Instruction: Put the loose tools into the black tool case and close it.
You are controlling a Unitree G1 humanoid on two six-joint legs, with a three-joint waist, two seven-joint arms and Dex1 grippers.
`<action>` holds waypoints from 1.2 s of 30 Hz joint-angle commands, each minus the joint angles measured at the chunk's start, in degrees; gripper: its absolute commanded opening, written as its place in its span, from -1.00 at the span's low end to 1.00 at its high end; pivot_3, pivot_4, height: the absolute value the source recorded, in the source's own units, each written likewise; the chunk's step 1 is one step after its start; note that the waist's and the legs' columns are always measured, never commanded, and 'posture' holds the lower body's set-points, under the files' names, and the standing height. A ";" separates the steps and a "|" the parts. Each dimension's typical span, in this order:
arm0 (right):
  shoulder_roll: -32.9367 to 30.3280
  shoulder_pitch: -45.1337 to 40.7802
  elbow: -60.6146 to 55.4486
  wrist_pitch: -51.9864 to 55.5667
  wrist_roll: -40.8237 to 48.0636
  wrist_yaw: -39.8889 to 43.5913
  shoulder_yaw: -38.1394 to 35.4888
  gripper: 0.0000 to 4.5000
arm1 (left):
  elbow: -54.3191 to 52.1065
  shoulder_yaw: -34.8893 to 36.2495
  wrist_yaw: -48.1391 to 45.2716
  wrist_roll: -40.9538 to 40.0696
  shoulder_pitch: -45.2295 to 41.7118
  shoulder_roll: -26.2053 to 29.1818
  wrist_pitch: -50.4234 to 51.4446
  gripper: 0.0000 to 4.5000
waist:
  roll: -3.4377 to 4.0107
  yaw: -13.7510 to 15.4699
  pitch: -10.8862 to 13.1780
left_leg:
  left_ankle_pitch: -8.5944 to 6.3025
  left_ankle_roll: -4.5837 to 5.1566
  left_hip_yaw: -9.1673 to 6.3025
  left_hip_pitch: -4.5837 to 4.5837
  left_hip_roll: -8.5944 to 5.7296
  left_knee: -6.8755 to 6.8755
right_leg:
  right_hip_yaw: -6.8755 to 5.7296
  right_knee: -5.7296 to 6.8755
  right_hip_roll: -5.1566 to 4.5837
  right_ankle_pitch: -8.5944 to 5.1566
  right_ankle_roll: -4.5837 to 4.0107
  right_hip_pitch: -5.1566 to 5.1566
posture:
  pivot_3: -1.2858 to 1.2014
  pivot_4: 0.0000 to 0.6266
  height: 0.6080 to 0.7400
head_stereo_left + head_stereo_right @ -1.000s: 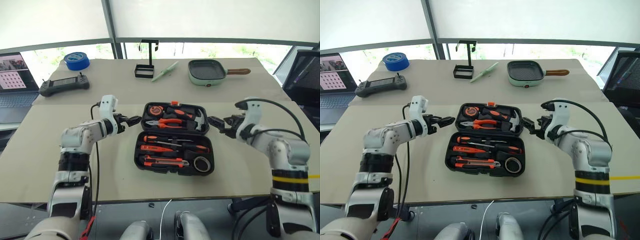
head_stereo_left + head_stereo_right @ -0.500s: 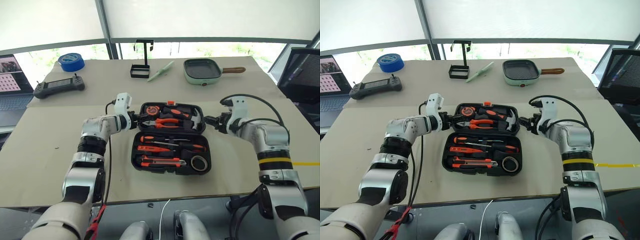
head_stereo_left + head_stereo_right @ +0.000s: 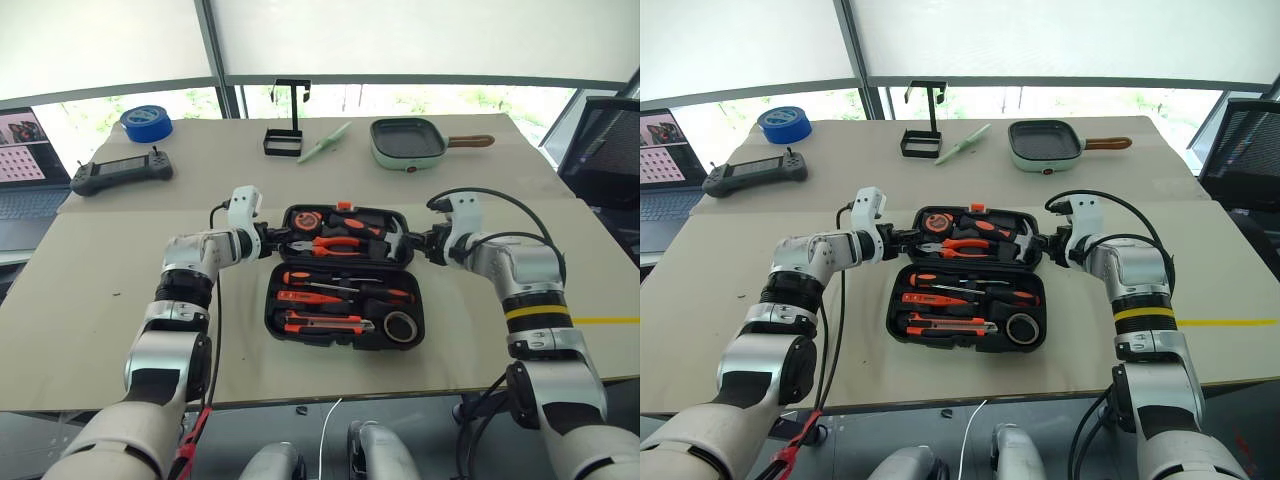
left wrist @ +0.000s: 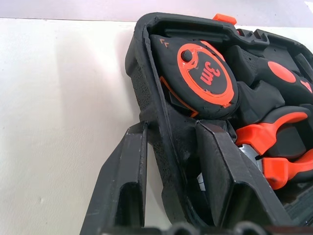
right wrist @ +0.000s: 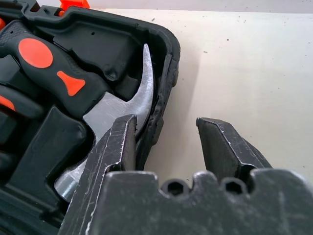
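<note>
The black tool case (image 3: 340, 342) lies open on the table, its lid half on the far side. In the near half sit two orange-and-black screwdrivers (image 3: 318, 280), a utility knife (image 3: 322, 323) and a small dark tape roll (image 3: 402, 326). Pliers (image 3: 340, 241), a tape measure (image 4: 205, 73) and a hammer (image 5: 117, 110) fill the far half. My left gripper (image 3: 272, 243) is shut on the far half's left wall, one finger (image 4: 128, 161) outside, one inside. My right gripper (image 3: 420, 243) straddles the right wall, and table shows between its outer finger (image 5: 220, 142) and the wall.
Along the table's far side are a big blue tape roll (image 3: 146, 121), a black handheld controller (image 3: 122, 171), a black wire stand (image 3: 283, 140), a pale green stick (image 3: 327, 141) and a green square pan (image 3: 413, 142). A laptop (image 3: 25, 160) stands far left.
Both grippers have come in from beside the case to its far half's end walls, and their fingers have narrowed around those walls. The camera has shifted a little.
</note>
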 commanded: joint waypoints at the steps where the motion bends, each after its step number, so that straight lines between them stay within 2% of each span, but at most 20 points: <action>1: 0.56 0.57 -2.09 1.49 0.57 0.69 -1.12 -0.42 | -0.83 0.76 -0.33 -0.08 -1.82 -0.73 -1.05 -0.63 | 0.00 0.08 0.00 | 0.00 0.00 -0.01 0.00 0.00 0.01 | 0.00 0.00 0.00 0.00 0.00 0.00 | 0.03 -0.52 1.00; 3: 0.64 0.75 -2.73 1.19 -0.09 1.21 -0.57 -0.72 | -1.11 0.81 -0.66 -0.04 -1.75 -0.85 -1.08 -0.94 | 0.01 0.16 0.00 | 0.00 0.00 -0.08 0.00 -0.01 0.10 | -0.09 0.01 -0.05 0.00 0.00 0.06 | 0.03 -0.52 1.00; 5: 0.94 0.85 -3.19 1.62 -0.11 1.23 -0.84 -0.98 | -1.28 0.87 -0.89 0.12 -1.73 -0.89 -1.02 -1.00 | 0.01 0.11 0.00 | 0.00 -0.01 -0.10 0.00 -0.02 0.16 | -0.11 0.01 -0.06 0.00 0.00 0.09 | 0.03 -0.52 1.00; 14: 2.30 1.57 -7.05 0.16 1.17 1.26 -3.43 -0.98 | -4.48 0.46 -4.49 -0.38 -0.43 -1.36 -1.89 -1.00 | 0.01 0.08 0.00 | 0.00 -0.02 -0.18 -0.06 -0.05 0.19 | -0.17 0.02 -0.08 0.00 0.00 0.08 | 0.03 -0.52 1.00; 18: 4.12 0.22 -8.14 -6.36 0.40 -2.59 -6.85 -0.98 | -8.92 1.75 -4.09 -0.93 0.55 -3.33 -8.26 -1.00 | 0.02 -0.05 0.01 | 0.00 -0.02 -0.18 -0.15 -0.05 0.20 | -0.21 0.02 -0.07 0.00 0.00 0.00 | 0.03 -0.52 1.00; 21: 3.52 1.14 -11.60 -16.31 -2.67 -2.85 -6.01 -0.98 | -12.54 2.07 -3.97 0.41 1.83 -4.14 -18.81 -1.00 | 0.08 -0.02 0.06 | 0.02 -0.04 -0.22 -0.57 -0.09 0.47 | -0.51 0.09 -0.09 0.01 -0.01 -0.34 | 0.03 -0.52 1.00; 24: 2.27 5.66 -16.67 -23.82 -6.29 -1.11 -2.84 -0.98 | -17.00 -0.54 -5.52 3.02 5.70 -3.39 -24.92 -1.00 | 0.17 -0.22 0.12 | 0.03 -0.06 -0.22 -0.94 -0.26 0.66 | -0.80 0.24 -0.14 0.02 -0.03 -0.69 | 0.03 -0.52 1.00; 30: 2.12 19.32 -26.34 -34.14 -10.80 -2.09 -0.72 -0.98 | -28.83 -5.85 -7.04 8.26 19.47 -1.30 -35.77 -1.00 | 0.18 -0.65 0.12 | 0.05 -0.09 -0.20 -0.93 -0.21 0.67 | -0.79 0.22 -0.15 0.02 -0.04 -0.69 | 0.03 -0.52 1.00; 33: 1.79 27.18 -27.50 -46.70 -16.55 -3.50 1.83 -0.98 | -33.10 -6.49 -4.38 10.83 26.07 -0.95 -39.92 -1.00 | 0.20 -0.20 0.10 | 0.05 -0.09 -0.21 -0.82 -0.21 0.67 | -0.77 0.05 -0.15 0.02 -0.04 -0.63 | 0.03 -0.52 1.00; 36: 1.38 31.02 -26.89 -55.69 -20.87 -4.39 3.91 -0.98 | -34.90 -6.68 -2.30 12.81 29.44 -0.72 -42.62 -1.00 | 0.26 0.05 0.06 | 0.04 -0.10 -0.22 -0.48 -0.15 0.56 | -0.54 0.03 -0.14 0.01 -0.04 -0.33 | 0.03 -0.52 1.00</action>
